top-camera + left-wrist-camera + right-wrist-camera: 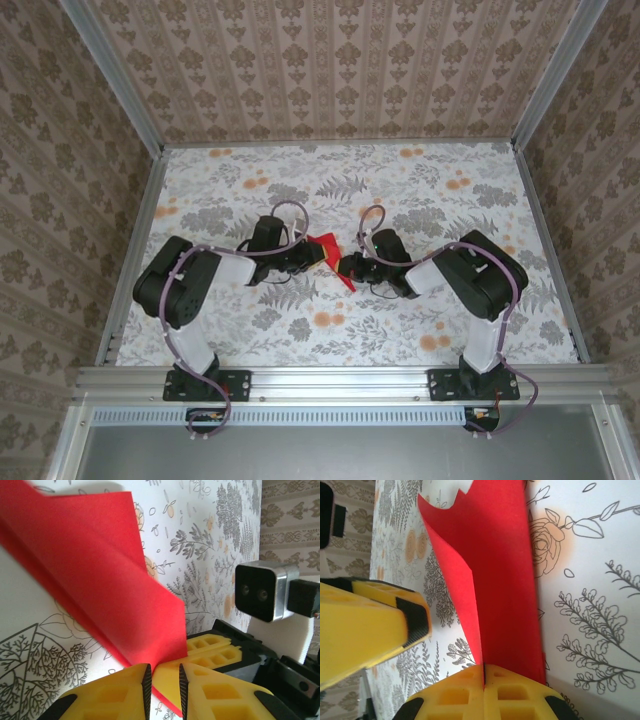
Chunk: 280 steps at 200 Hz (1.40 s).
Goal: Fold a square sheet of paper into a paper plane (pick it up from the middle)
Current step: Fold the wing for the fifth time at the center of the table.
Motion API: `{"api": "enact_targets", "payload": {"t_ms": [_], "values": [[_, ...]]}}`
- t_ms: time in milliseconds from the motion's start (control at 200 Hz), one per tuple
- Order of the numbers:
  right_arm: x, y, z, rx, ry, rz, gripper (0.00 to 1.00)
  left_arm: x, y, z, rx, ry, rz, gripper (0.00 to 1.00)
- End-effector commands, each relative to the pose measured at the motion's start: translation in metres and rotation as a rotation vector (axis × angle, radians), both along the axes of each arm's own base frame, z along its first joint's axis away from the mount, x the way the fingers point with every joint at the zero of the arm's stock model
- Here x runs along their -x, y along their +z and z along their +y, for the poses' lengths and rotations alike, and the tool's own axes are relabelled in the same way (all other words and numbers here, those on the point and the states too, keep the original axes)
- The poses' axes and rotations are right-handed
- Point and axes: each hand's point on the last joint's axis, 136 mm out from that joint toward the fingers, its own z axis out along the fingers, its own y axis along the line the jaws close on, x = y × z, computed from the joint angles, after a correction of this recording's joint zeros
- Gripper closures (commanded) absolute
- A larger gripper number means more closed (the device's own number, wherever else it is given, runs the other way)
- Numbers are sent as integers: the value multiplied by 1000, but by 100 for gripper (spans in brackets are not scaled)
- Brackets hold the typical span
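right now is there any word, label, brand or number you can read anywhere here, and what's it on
None: no readable text in any view.
square sheet of paper: plain red, unmarked.
table cover: printed flowers and leaves, no lettering.
walls: repeating ornament only.
camera housing on the other wrist: two lenses, no label to be seen.

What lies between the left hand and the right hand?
A creased thin red paper sheet, pinched in the right hand, reaching the left hand; the top view shows it.
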Motion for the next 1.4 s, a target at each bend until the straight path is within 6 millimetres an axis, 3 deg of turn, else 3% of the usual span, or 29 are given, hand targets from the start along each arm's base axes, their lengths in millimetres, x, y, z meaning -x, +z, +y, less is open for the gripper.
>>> {"api": "enact_targets", "payload": {"t_ms": [0, 355, 785, 1130, 1395], "values": [[7, -16, -5, -14, -30, 106, 99, 0, 4, -10, 29, -39, -18, 76], [11, -33, -13, 18, -62, 202, 100, -6, 2, -19, 33, -62, -34, 77], [15, -38, -14, 43, -52, 230, 93, -12, -20, -21, 6, -56, -4, 81], [16, -10, -13, 115, 45, 155, 72, -10, -37, -12, -80, -37, 57, 84], [25, 5, -21, 195, 115, 104, 65, -10, -43, -9, -136, -37, 76, 85]]}}
